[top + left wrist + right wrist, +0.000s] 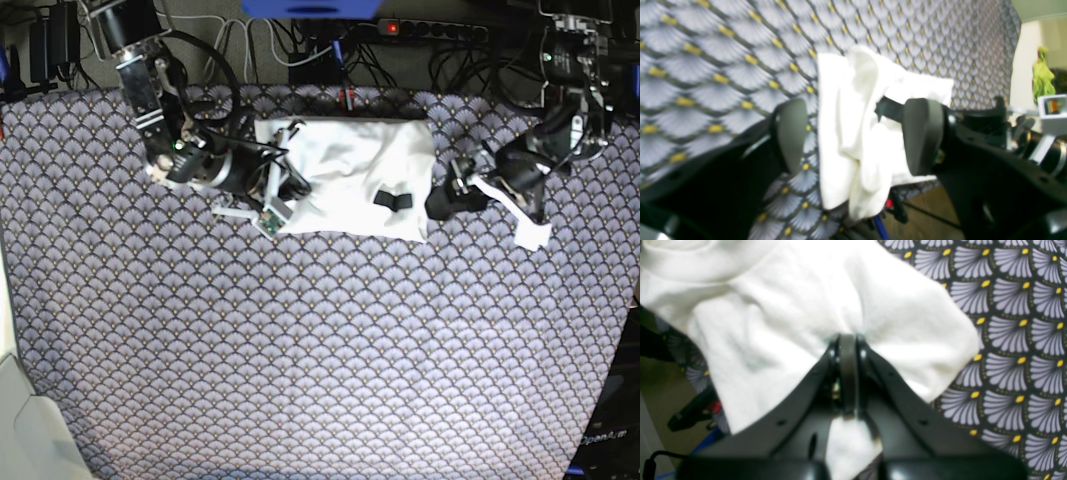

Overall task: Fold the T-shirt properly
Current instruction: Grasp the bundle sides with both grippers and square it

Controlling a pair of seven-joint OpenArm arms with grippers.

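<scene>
The T-shirt (350, 170) lies as a white folded bundle at the table's far middle, plain side up, with a small black tab (393, 200) on it. My right gripper (287, 187) is at its left edge. In the right wrist view that gripper (846, 341) is shut, the T-shirt (780, 316) puckers at the tips and white fabric shows between the fingers. My left gripper (440, 205) sits just off the shirt's right edge. In the left wrist view the left gripper (857, 133) is open, with the rumpled T-shirt (853, 110) showing in the wide gap between its fingers (791, 133).
A fan-patterned cloth (320, 340) covers the whole table. A power strip (430, 30) and cables run along the back edge, close behind the shirt. A white strip (530, 232) hangs from the left arm at the right side.
</scene>
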